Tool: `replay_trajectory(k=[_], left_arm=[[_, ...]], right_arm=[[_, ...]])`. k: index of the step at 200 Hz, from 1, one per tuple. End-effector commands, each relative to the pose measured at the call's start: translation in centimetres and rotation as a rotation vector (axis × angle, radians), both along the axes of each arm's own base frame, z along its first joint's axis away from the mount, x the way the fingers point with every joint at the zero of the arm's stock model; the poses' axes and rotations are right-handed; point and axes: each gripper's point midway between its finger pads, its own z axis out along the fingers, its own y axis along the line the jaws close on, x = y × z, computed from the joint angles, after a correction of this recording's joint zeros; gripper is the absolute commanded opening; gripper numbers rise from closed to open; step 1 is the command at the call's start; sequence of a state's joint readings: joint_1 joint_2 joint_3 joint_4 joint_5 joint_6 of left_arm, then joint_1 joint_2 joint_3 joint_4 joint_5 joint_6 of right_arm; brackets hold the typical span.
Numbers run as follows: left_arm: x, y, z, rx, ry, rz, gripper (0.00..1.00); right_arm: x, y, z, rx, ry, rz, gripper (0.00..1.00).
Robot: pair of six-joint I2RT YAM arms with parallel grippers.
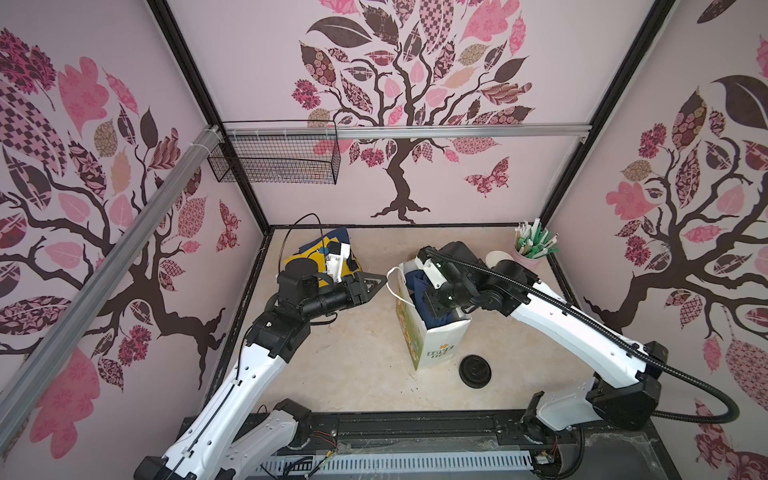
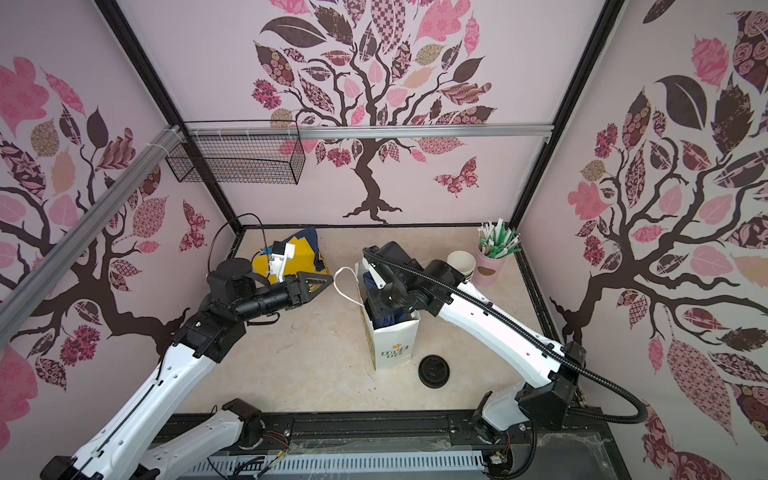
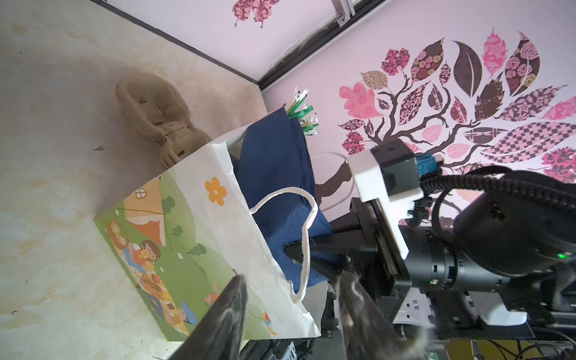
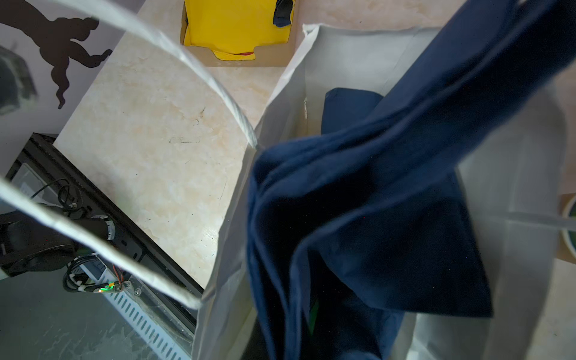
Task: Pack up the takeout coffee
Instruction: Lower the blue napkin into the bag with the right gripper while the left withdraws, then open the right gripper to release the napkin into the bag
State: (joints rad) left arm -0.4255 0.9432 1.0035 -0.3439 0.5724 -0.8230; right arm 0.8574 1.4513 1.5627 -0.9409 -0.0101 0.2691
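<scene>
The beige marbled table (image 1: pixel 353 382) carries a white paper bag with a printed picnic scene (image 2: pixel 394 347), standing upright at the middle of both top views with its mouth open. A navy paper napkin (image 3: pixel 274 174) rises out of that mouth and drapes down inside it. The right gripper (image 3: pixel 291 252) reaches into the bag from the right, and its jaws are pinched together on this napkin. The left gripper (image 1: pixel 381 282) hangs left of the bag, with its tip at the white twisted-paper handle loop (image 1: pixel 392 277). Its dark fingers (image 3: pixel 230 305) stand partly apart and hold nothing.

A brown cardboard box (image 4: pixel 237 25) of yellow and navy napkins sits at the upper left of the table. A pink holder of green and white wrapped sticks (image 2: pixel 490 270) stands at the upper right. The lidless nested paper cups (image 2: pixel 461 262) sit just left of the holder. A loose black lid (image 2: pixel 434 370) lies flat right of the bag's base.

The lidded olive-green cups show in no view. Only a green sliver (image 4: pixel 313 311) shows deep under the napkin, and I cannot tell what it is.
</scene>
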Motion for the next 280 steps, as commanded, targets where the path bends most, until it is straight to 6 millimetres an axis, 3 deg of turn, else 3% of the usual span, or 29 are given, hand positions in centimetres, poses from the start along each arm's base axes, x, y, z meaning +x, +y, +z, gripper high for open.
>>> replay_trajectory(k=[1,52,100,105,121,134,170,203,241,270,280], left_arm=[[0.1,0.0,-0.7,0.003,-0.004,0.002,0.47],[0.0,0.3,-0.6,0.004,-0.015,0.021,0.44],[0.1,0.8,-0.7,0.005,-0.018,0.05,0.41],[0.2,0.8,-0.8,0.006,-0.016,0.054,0.4],[0.2,0.9,-0.9,0.007,-0.014,0.062,0.38],[0.4,1.0,-0.9,0.009,-0.012,0.073,0.36],[0.9,1.0,-1.3,0.01,-0.003,0.087,0.27],[0.9,0.8,-1.5,0.011,0.005,0.074,0.23],[0.9,0.7,-1.1,0.006,-0.007,0.069,0.23],[0.9,0.8,-0.7,0.002,-0.02,0.075,0.25],[0.9,1.1,-0.1,0.0,-0.039,0.091,0.29]], right_arm=[[0.1,1.3,-0.9,0.054,0.047,0.029,0.0],[0.5,1.6,-4.3,0.025,0.093,0.03,0.0],[0.9,1.8,-5.1,0.016,0.099,0.023,0.0],[0.9,1.8,-4.7,0.022,0.094,0.023,0.04],[0.8,1.7,-3.0,0.044,0.075,0.024,0.3],[0.7,1.4,-1.2,0.064,0.049,0.019,0.42],[0.1,-0.4,1.8,0.065,0.004,-0.011,0.58],[0.3,-1.3,4.3,0.096,-0.056,-0.057,0.59],[1.1,-2.4,8.5,0.172,-0.167,-0.125,0.47],[1.0,-3.1,8.6,0.166,-0.176,-0.142,0.41],[0.9,-3.5,9.1,0.173,-0.19,-0.161,0.39]])
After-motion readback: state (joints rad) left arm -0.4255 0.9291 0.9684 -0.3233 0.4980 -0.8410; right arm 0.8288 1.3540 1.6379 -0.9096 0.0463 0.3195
